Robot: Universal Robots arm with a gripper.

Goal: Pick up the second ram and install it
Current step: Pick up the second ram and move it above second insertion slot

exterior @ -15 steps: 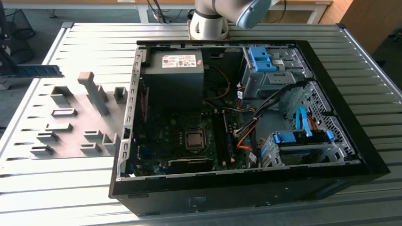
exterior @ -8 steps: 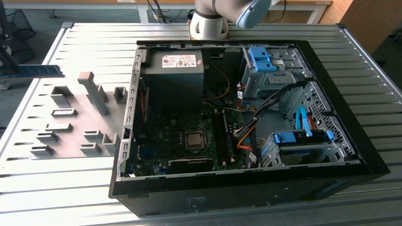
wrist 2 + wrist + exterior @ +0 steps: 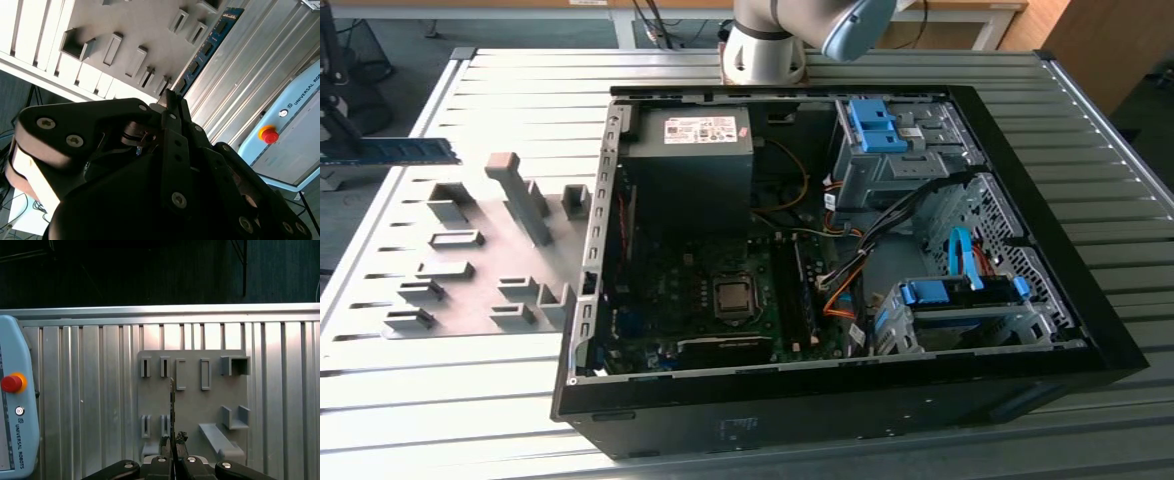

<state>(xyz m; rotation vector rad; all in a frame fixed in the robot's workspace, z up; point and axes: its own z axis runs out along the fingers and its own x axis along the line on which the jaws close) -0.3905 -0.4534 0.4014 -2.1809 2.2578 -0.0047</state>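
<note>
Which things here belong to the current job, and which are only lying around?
For the job:
the second ram, held in the gripper
the open computer case

Just lying about:
the grey holder plate
the teach pendant

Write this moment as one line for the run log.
gripper: shut on second ram | place: held outside computer case, at exterior view's left | install: not yet done

A ribbed metal table (image 3: 1130,262) stands on grey floor (image 3: 403,42), wooden desk (image 3: 961,8) behind.
</note>
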